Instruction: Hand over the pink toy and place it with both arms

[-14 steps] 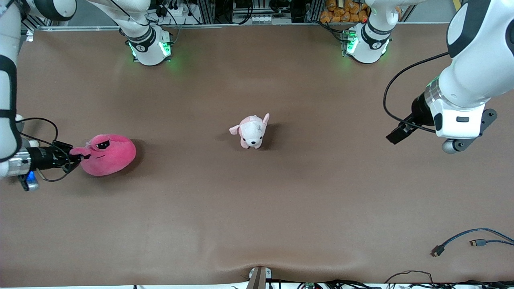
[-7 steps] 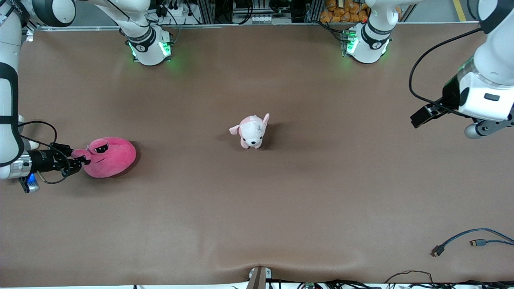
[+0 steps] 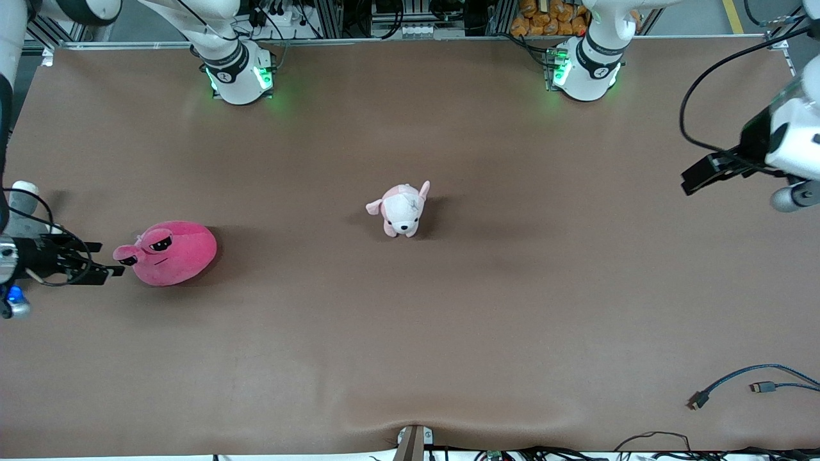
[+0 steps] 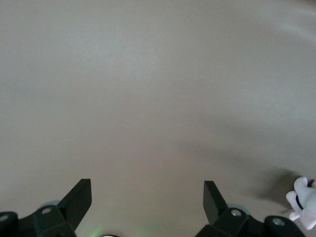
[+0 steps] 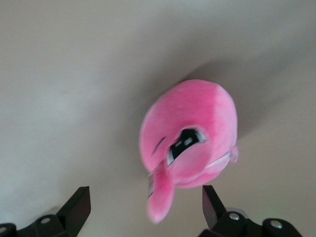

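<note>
Hidden from you: the right arm runs off the front view's edge, so only its base, parts of its links, its wrist and black gripper show; the left arm [image 3: 791,137] is likewise cut at the frame edge
Hard to read: in the right wrist view the pink toy's face is smeared, one eye only a dark patch
Pink toy [image 3: 168,251]: you see it lying on the tabletop [image 3: 410,333] toward the right arm's end, a soft, rounded hot-pink plush blob with two bulging half-lidded eyes
Right gripper [image 3: 96,262]: just beside the toy, apart from it, fingers [image 5: 76,207] spread wide and holding nothing
Left gripper [image 4: 148,202]: up over the left arm's end of the tabletop, fingers wide, empty
Puppy plush [image 3: 401,209]: pale pink and white, fuzzy, mid-tabletop, well apart from the toy
Cable [image 3: 749,378]: thin blue, loosely curved, near the front camera at the left arm's end
</note>
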